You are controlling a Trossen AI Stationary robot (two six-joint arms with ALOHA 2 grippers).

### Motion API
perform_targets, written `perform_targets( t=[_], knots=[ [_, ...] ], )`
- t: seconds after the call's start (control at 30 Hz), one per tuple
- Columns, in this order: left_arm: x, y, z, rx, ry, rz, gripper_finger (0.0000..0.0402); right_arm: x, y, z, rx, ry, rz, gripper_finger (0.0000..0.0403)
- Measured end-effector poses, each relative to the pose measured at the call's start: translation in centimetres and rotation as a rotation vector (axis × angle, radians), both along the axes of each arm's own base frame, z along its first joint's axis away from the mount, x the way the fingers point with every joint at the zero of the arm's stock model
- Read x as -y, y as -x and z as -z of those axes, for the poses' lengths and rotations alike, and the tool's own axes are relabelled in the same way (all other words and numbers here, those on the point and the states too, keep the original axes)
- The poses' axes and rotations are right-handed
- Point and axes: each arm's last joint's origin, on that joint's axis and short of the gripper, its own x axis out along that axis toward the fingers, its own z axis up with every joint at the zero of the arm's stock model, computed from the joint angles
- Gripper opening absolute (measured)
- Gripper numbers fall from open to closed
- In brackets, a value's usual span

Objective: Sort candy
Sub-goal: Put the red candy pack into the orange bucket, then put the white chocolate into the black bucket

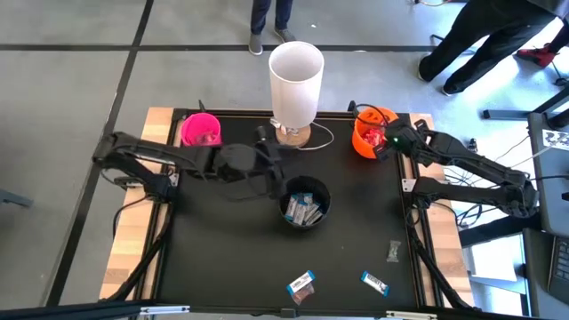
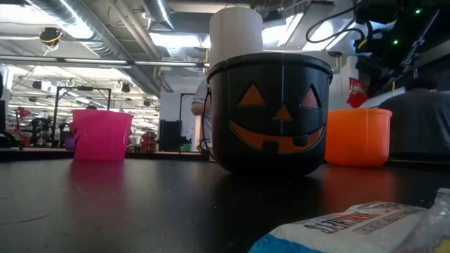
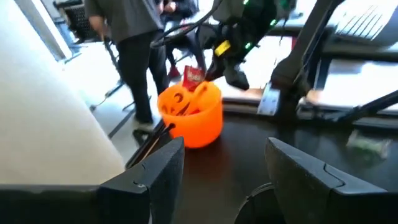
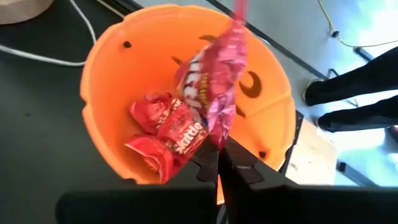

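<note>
A: Which step is in hand?

B: A drop-off. Nearest the front edge of the table [image 1: 222,267], three loose sweets wait — a blue-and-white bar [image 1: 301,284], a second bar [image 1: 375,284] and a grey wrapper [image 1: 394,252]. At mid-table the black bucket [image 1: 306,204] holds several blue-and-white bars. At the far right corner, the right gripper [image 4: 217,163] hangs over the orange bucket [image 4: 186,93], jaws pinched together on a red packet [image 4: 214,81] dangling above the red packets [image 4: 165,134] already inside.

A: What does the next move call for?

B: In my judgement, parting the jaws so the packet falls clear inside the rim, then lifting away without catching the bucket wall.

A: And the left arm?

B: The left gripper [image 3: 224,171] waits beside the black bucket, near the white lamp [image 1: 296,76], its jaws wide apart and holding nothing.

A: What is hard to make out?

B: The pink cup [image 1: 201,129] at the far left — its contents cannot be read. From table height the black bucket blocks much of the far side, and only part of one bar shows at the edge. People beyond the table are cut off.
</note>
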Motion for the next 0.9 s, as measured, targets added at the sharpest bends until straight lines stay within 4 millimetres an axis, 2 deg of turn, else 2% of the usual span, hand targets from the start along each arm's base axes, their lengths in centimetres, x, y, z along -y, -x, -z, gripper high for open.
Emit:
perform_targets(
  t=[0.13, 0.33, 0.43, 0.53, 0.7, 0.9],
  knots=[
    [-0.1, 1.4, 1.2, 0.068, 0.022, 0.005, 0.0215, 0.4, 0.0, -0.1, -0.014, 0.021, -0.009, 0.0035],
    [0.2, 1.9, 1.8, 0.075, 0.052, 0.008, 0.0215, 0.5, 0.0, -0.4, -0.044, 0.039, -0.052, 0.0121],
    [0.7, 2.0, 1.8, 0.076, 0.054, 0.026, 0.0215, 0.4, -0.1, -1.5, -0.030, 0.036, -0.127, 0.0159],
    [1.5, 2.0, 1.8, 0.074, 0.058, 0.069, 0.0215, -0.2, -0.2, -3.4, 0.098, -0.036, -0.298, 0.0183],
    [3.3, 2.2, 1.8, 0.066, 0.062, 0.164, 0.0215, -2.3, -0.3, -6.1, 0.328, -0.158, -0.604, 0.0186],
    [4.6, 2.5, 1.8, 0.061, 0.052, 0.198, 0.0215, -6.1, 0.1, -6.3, 0.361, -0.295, -0.845, 0.0164]
  ],
)
